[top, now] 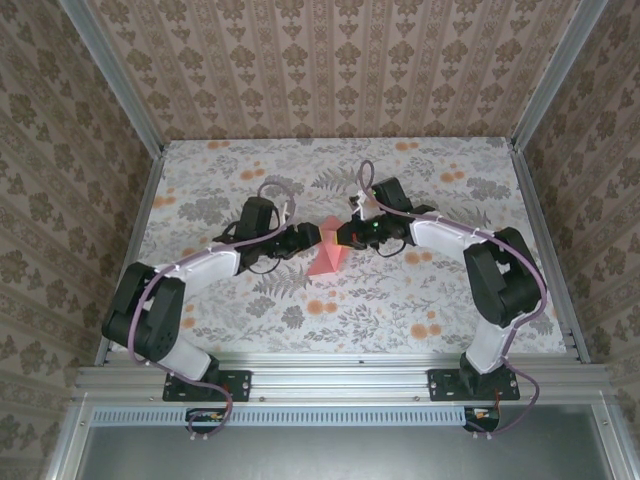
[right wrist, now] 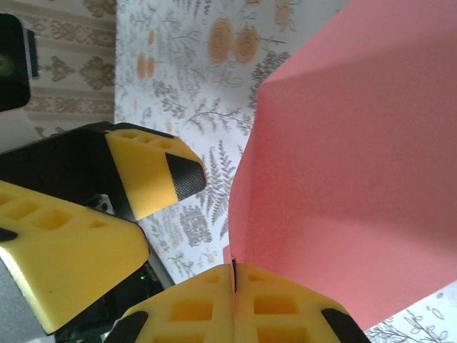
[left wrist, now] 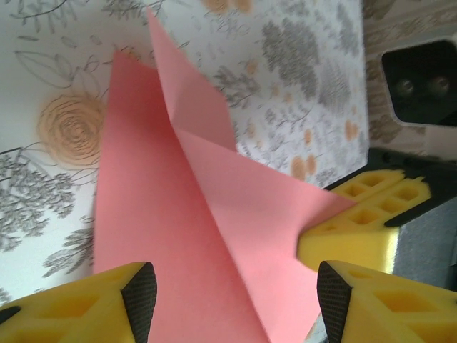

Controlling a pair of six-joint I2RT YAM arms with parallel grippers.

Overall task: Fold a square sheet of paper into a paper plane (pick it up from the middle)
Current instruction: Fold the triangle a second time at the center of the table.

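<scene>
Our right tool [right wrist: 233, 282] is pinched tight on an edge of the paper [right wrist: 343, 179], which stands tented at the middle of the counter [top: 450, 300]; our left tool [left wrist: 235, 304] straddles it, fingers spread, gripping nothing.

The paper [top: 327, 256] is plain coral-pink. The worktop [top: 450, 290] is white with grey leaves and orange flowers. The left tool [left wrist: 236, 294] has yellow fingers [left wrist: 78, 311] with black pads [left wrist: 141, 296].
</scene>
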